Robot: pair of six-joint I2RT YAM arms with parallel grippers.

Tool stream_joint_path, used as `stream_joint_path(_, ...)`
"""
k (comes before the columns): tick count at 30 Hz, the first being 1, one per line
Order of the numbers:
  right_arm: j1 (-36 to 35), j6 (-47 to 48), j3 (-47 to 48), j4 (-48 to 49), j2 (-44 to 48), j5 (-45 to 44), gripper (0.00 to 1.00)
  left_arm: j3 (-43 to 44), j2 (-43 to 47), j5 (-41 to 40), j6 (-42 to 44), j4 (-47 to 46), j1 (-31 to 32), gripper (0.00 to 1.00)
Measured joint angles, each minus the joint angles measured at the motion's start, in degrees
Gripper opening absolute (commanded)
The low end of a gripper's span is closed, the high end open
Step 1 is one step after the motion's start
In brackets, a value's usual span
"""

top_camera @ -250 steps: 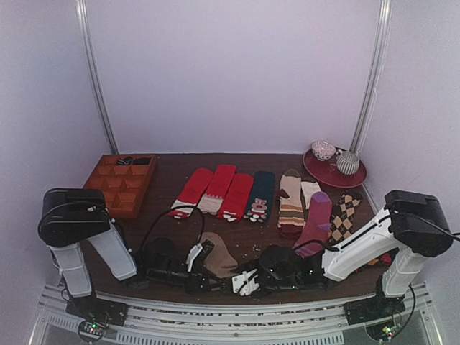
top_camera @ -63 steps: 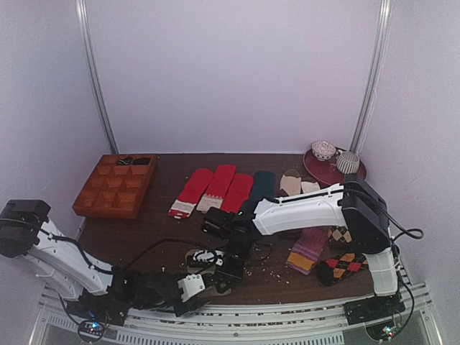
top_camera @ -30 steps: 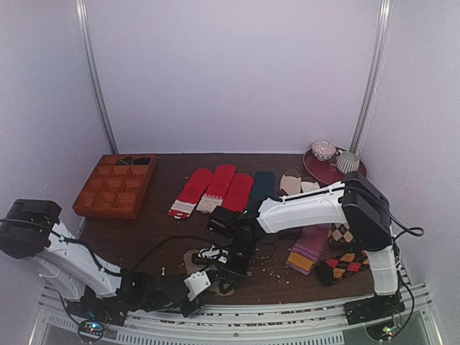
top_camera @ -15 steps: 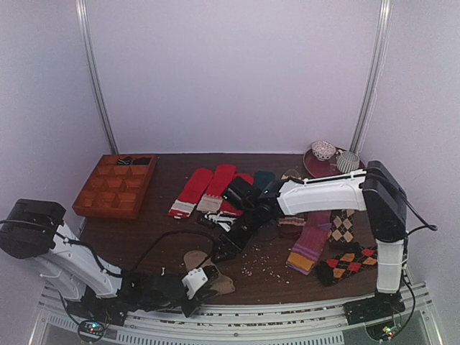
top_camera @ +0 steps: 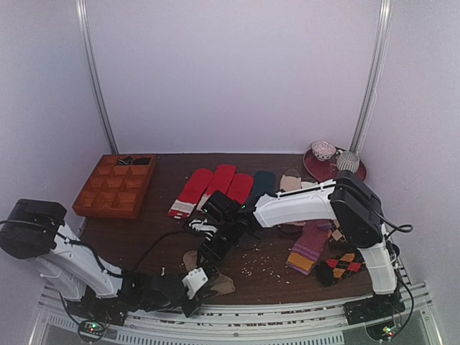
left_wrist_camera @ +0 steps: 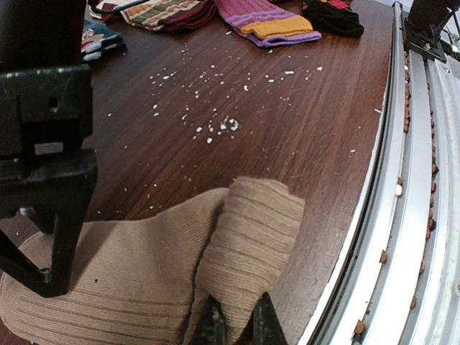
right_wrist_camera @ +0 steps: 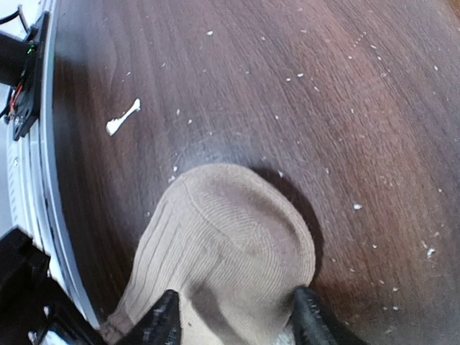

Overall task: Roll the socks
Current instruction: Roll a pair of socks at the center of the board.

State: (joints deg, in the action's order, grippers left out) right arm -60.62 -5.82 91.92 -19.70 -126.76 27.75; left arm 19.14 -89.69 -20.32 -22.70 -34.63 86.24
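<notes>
The tan socks (top_camera: 191,257) lie flat near the table's front edge, left of centre. In the left wrist view their ribbed cuff end (left_wrist_camera: 248,244) is folded over. My left gripper (top_camera: 207,279) (left_wrist_camera: 237,327) is shut on that fold, low at the front edge. My right gripper (top_camera: 206,251) (right_wrist_camera: 236,320) is open, with its two fingers astride the rounded toe end (right_wrist_camera: 230,237) and down on the socks. The black body of my right gripper shows at the left of the left wrist view (left_wrist_camera: 43,165).
White crumbs (top_camera: 259,267) lie scattered right of the socks. Red socks (top_camera: 215,188), a teal sock (top_camera: 262,183), striped beige socks (top_camera: 291,181), a purple sock (top_camera: 309,244) and argyle socks (top_camera: 345,264) lie behind and to the right. A wooden compartment tray (top_camera: 115,185) stands back left, a red plate (top_camera: 334,172) with cups back right. The metal rail (left_wrist_camera: 417,180) runs along the front edge.
My right gripper lifted off the socks, swung back, then came down again over their toe end, further left. My left gripper has kept its hold on the fold.
</notes>
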Motion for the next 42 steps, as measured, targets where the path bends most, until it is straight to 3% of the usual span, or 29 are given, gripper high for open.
stream_joint_path(2,-0.76,0.04,0.22,0.59,-0.26,-1.49,0.33,0.02,-0.04,0.0,0.0,-0.02,0.0,0.0)
stream_joint_path(5,-1.88,-0.98,0.11,1.64,-0.55,-4.81,0.01,0.09,-0.26,0.02,-0.02,-0.04,0.0,0.0)
stream_joint_path(6,-2.1,-1.22,-0.26,2.05,-0.55,-6.25,0.0,0.11,-0.26,0.02,-0.02,-0.02,0.0,0.0)
stream_joint_path(12,-2.54,-4.26,-6.73,6.91,2.93,-15.56,0.0,0.39,0.63,-0.09,-0.11,1.62,0.0,0.0)
stream_joint_path(19,0.11,-8.13,-19.41,11.13,11.15,-20.02,0.0,1.99,1.7,-1.11,0.2,6.27,-0.22,0.0)
stream_joint_path(24,0.37,-8.55,-20.65,11.98,11.85,-20.06,0.0,4.76,-0.2,-0.55,1.42,8.07,-0.96,0.0)
stream_joint_path(28,0.76,-8.09,-20.65,12.2,11.82,-20.04,0.0,6.6,-1.46,4.44,2.6,8.17,-3.58,0.0)
stream_joint_path(33,1.36,-7.21,-20.65,12.46,11.82,-19.69,0.1,7.17,-1.44,15.65,2.58,8.76,-9.16,0.0)
stream_joint_path(36,2.03,-6.32,-21.38,13.7,12.02,-18.71,0.28,7.63,-1.66,21.33,1.66,9.22,-12.66,0.0)
stream_joint_path(40,3.5,-3.8,-26.14,18.73,14.58,-17.22,0.34,9.7,-4.66,28.7,-0.31,8.76,-15.5,0.0)
stream_joint_path(42,4.2,-1.88,-28.94,21.11,16.55,-16.28,0.43,11.23,-6.86,31.56,-1.29,8.09,-16.02,0.0)
